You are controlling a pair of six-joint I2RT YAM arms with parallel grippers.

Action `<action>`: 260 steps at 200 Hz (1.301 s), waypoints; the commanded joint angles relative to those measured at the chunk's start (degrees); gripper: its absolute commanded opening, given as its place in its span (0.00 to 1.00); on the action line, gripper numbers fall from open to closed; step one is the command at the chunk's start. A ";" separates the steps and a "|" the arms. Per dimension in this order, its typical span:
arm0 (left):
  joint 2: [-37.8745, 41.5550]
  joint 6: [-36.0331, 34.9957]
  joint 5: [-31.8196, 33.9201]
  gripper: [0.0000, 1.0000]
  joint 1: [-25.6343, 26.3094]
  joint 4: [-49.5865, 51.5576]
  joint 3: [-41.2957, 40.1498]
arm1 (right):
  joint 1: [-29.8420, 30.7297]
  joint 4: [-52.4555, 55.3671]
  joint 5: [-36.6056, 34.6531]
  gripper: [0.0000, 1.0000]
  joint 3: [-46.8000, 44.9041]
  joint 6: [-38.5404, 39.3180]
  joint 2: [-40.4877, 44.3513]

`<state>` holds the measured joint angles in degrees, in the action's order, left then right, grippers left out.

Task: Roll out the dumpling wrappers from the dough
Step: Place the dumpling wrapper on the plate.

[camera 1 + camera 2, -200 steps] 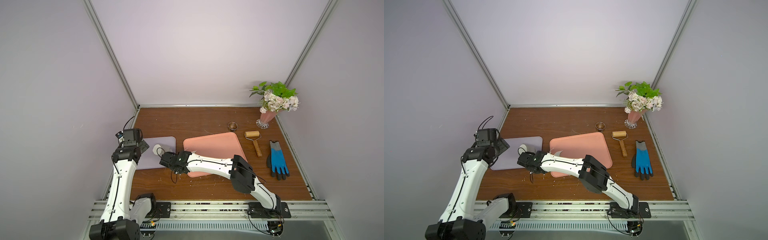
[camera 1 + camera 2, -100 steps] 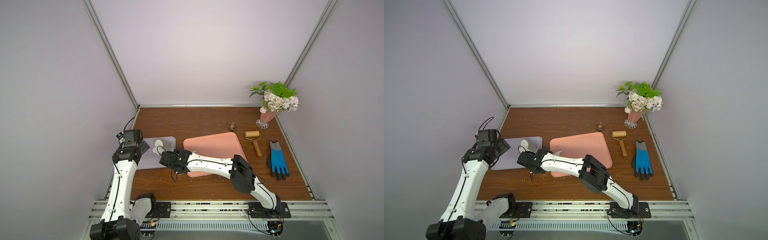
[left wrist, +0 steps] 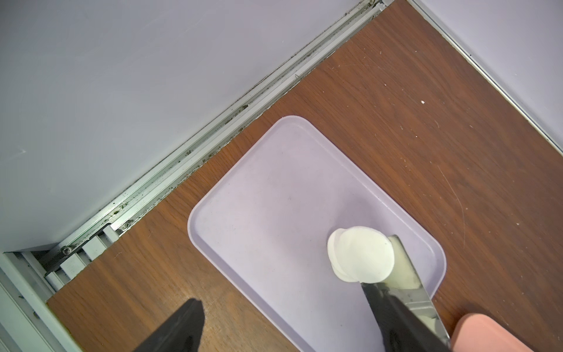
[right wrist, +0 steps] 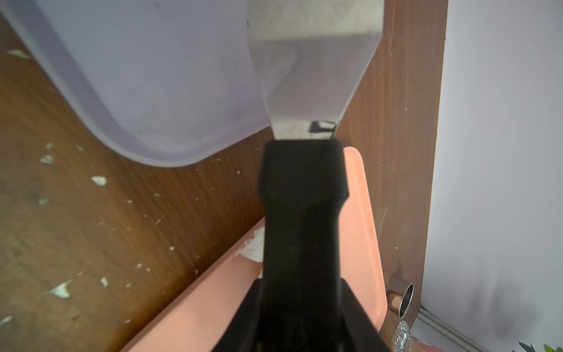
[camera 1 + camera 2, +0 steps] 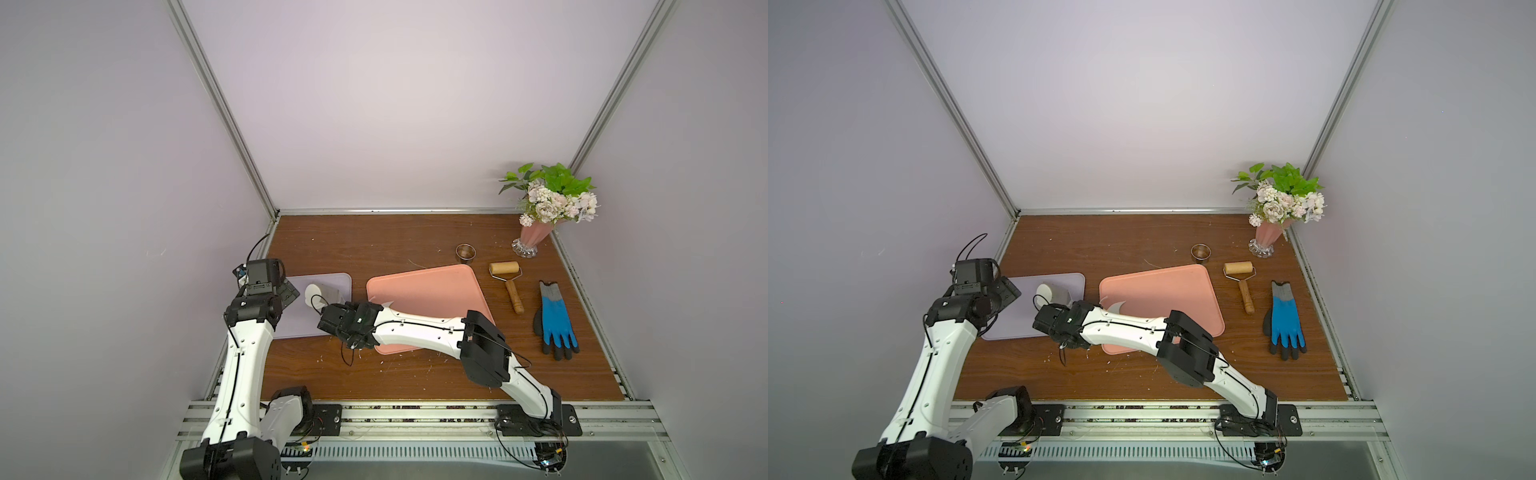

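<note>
Two dumpling wrappers, thin white rounds, lie stacked on the purple tray; both top views show them. The upper one overlaps the steel blade of a spatula. My right gripper is shut on the spatula's black handle, the blade reaching over the purple tray. My left gripper hangs open over the tray's near-left part, one finger close beside the wrappers. A ragged white scrap of dough lies on the pink tray, partly hidden by my right arm.
Behind the pink tray stands a steel ring cutter. A wooden roller, a blue glove and a vase of flowers occupy the right side. Dough crumbs dot the brown table near the trays.
The spatula and the wrapper on it have shifted slightly farther onto the purple tray. The left arm has hardly moved.
</note>
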<state>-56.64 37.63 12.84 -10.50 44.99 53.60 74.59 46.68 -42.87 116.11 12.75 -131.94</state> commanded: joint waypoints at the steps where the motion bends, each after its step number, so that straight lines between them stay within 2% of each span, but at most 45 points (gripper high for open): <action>1: 0.57 -0.85 -0.16 0.87 -1.10 -0.03 -0.55 | 0.82 -2.52 -1.62 0.00 -0.73 1.28 1.78; 87: 0.63 -0.66 -0.43 0.87 -1.19 -0.37 -1.13 | 0.66 -2.59 -11.85 0.00 -1.64 0.87 0.28; 159: 0.74 -0.89 -0.48 0.87 -1.30 -0.43 -1.08 | -1.74 -0.75 -14.83 0.00 -0.84 -1.03 0.86; 201: 1.45 -1.06 -1.55 0.87 -1.27 -0.39 -1.30 | -4.06 0.10 -14.18 0.00 -1.54 -2.74 4.23; 238: 2.04 -2.30 -7.76 0.87 -1.20 -0.43 -2.23 | -6.64 -0.87 -9.00 0.00 -6.42 -8.02 10.78; 260: 3.31 -2.30 -10.69 0.88 -1.06 -0.43 -2.46 | -8.44 -2.90 -5.24 0.00 -12.47 -11.50 16.37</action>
<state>-55.07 36.62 6.92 -10.72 44.66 51.57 68.01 46.17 -50.87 107.50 8.23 -126.30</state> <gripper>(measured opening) 0.874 0.359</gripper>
